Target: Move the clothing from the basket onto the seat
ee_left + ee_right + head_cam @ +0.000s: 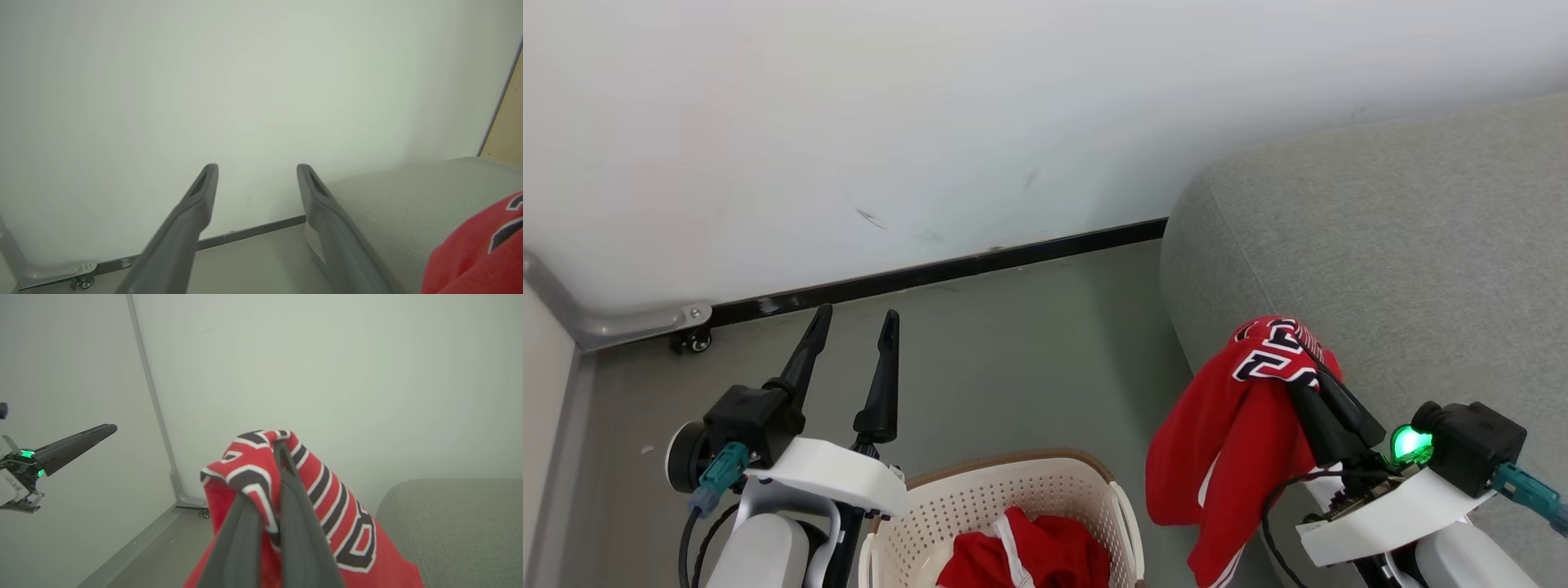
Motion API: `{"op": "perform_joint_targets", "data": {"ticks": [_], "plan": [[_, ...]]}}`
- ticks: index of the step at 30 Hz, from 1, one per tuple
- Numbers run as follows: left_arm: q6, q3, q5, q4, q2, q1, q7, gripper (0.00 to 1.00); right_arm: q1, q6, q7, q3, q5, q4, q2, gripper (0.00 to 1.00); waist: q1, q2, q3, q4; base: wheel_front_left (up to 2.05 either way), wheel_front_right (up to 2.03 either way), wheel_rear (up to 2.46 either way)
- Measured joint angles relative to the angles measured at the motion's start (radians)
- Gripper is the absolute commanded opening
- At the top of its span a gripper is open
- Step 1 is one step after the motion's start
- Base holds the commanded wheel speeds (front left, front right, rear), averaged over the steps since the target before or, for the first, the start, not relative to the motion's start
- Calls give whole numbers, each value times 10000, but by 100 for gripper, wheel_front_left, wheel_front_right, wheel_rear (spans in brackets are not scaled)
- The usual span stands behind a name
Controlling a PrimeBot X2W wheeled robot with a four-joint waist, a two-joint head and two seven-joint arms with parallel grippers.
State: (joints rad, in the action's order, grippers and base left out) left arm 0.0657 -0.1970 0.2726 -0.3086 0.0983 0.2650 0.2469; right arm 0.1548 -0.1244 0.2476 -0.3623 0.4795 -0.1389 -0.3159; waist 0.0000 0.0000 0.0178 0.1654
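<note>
Right gripper (pixel 271 477) pinches the red jersey (pixel 1217 441) by a bunched fold; it looks light and limp. Left gripper (pixel 858 312) gapes, empty.

Head view, upper half: I see a plain white wall (pixel 931 122) with a dark scuff (pixel 870 217) left of centre. A black baseboard (pixel 931 273) runs along its foot, slanting up toward the right. Below it lies grey-green floor (pixel 1013 367). At mid-left a grey metal rail (pixel 613 327) curves along the wall base, fixed by a screw (pixel 695 311). A small caster (pixel 696 340) sits just under its end. Left wrist view, right edge: a tan panel (pixel 508 139) beyond a slanted grey strip (pixel 500 98).
</note>
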Motion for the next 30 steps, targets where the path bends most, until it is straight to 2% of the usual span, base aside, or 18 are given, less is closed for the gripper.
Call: {"op": "perform_joint_targets", "data": {"ticks": [11, 20, 26, 30], "plan": [[0, -40, -8, 207, -86, -379, 2, 100, -825, 0, -15, 731, -468, 600, 196, 0, 0, 0, 94, 826, 0, 0, 0], [-144, 228, -56, 765, -84, -588, 2, 100, -902, 0, -397, 857, -882, 861, 224, 0, 0, 0, 84, 1397, 0, 0, 0], [-309, 514, -234, 1331, 29, -709, 15, 100, -92, 0, -558, 1306, -997, 1037, 169, 0, 0, 0, -102, 1553, 0, 0, 0], [-410, 640, -322, 1693, 127, -804, 15, 100, 890, 2, -738, 1687, -1127, 1039, -153, 0, 0, 0, -283, 1543, 0, 0, 0]]}}
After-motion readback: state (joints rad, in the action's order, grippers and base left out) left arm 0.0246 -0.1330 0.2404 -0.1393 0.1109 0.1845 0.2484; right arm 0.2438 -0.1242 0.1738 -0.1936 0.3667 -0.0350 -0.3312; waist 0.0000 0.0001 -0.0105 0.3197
